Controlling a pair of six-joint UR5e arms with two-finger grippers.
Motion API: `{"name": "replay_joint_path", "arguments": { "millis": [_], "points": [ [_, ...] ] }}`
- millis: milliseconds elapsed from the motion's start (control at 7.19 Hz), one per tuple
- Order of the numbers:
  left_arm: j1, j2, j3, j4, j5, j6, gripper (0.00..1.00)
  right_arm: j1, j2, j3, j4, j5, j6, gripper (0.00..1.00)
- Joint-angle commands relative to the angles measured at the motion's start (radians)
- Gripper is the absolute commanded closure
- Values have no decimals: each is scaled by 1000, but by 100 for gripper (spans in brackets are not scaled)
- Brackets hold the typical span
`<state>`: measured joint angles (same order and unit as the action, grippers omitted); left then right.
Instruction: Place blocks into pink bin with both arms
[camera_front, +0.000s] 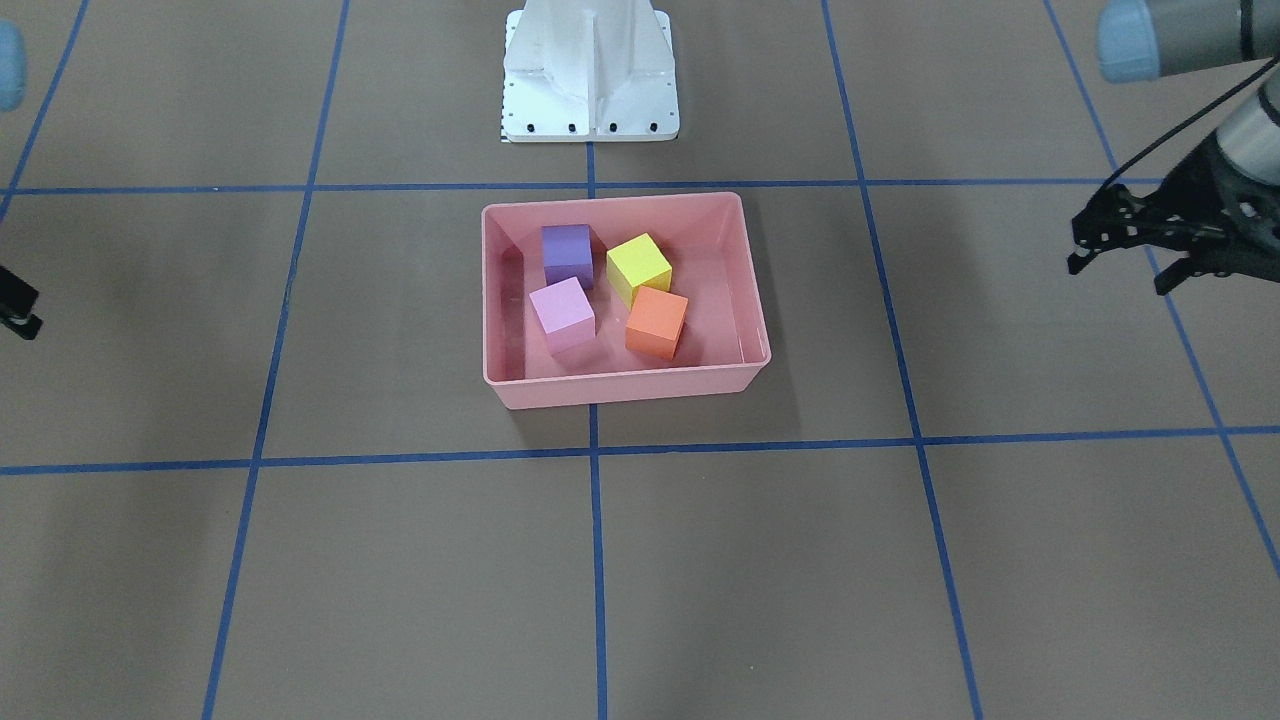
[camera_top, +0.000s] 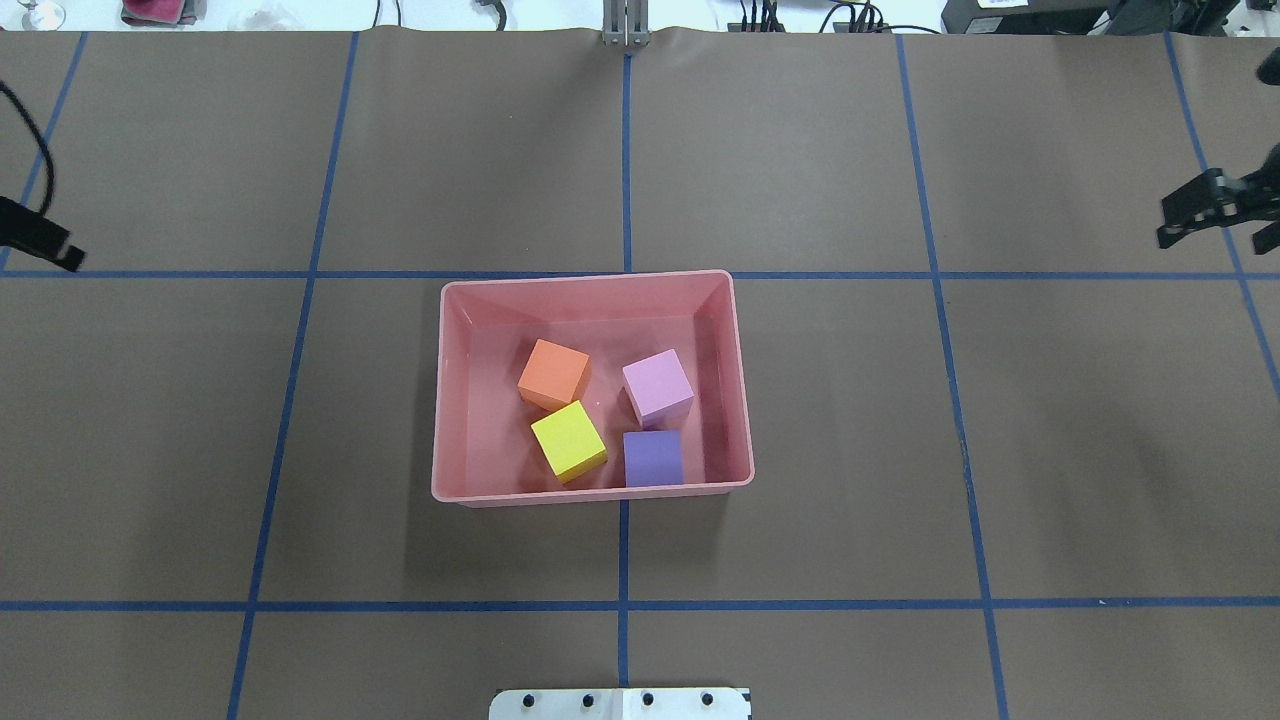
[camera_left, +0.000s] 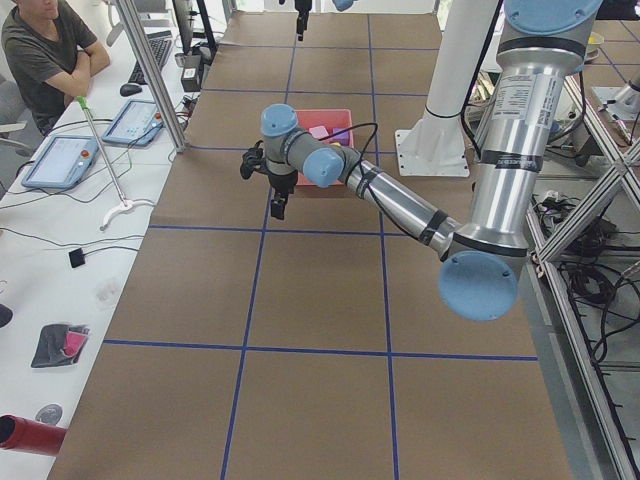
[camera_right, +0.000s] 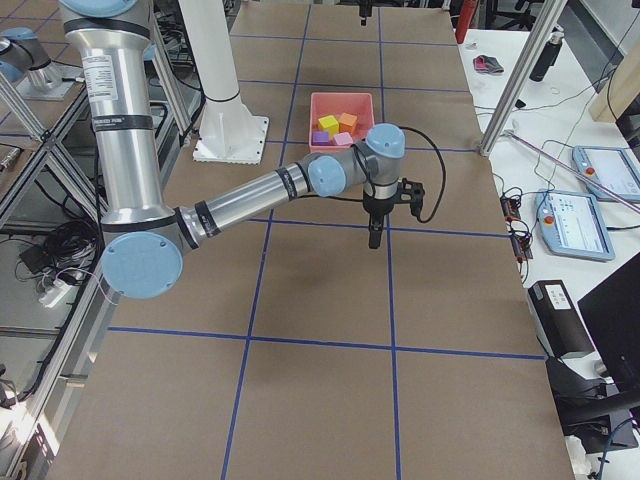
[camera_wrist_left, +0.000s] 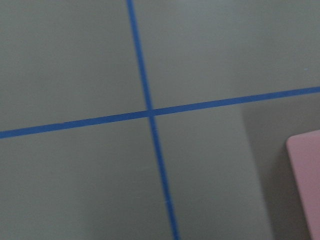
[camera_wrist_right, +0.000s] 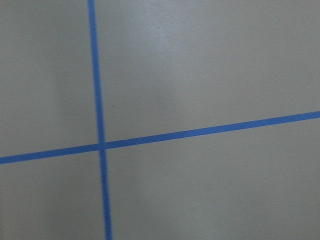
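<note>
You can see the left hand (camera_front: 1120, 275) is spread apart and holds nothing. The right hand (camera_top: 1213, 242) is the same. Far from both hands, between them, the pink bin (camera_top: 590, 497) holds all four blocks (camera_top: 568, 440).

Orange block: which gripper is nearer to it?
Left. Left gripper hangs beyond the bin wall on the orange block's side; right gripper hangs beyond the opposite wall, past the pink block.
</note>
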<state>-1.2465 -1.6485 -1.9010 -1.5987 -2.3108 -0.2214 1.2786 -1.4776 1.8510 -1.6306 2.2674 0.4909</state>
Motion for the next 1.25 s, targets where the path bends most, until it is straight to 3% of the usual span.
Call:
{"name": "replay_joint_path", "arguments": {
  "millis": [0, 139, 278, 556, 1113],
  "points": [
    [-210, 32, 202, -1, -5, 375, 0, 164, -20, -177, 2, 80, -362, 0],
    [-250, 18, 268, -3, -7, 432, 0, 174, -20, -185, 2, 84, -379, 0],
    [-252, 9, 269, 15, -18, 422, 0, 173, -24, -181, 2, 101, -377, 0],
    [-252, -65, 264, 168, -32, 389, 0, 173, -26, -176, 2, 103, -374, 0],
    [-254, -51, 263, 163, -33, 389, 0, 173, -29, -199, 17, 148, -376, 0]
  ]
}}
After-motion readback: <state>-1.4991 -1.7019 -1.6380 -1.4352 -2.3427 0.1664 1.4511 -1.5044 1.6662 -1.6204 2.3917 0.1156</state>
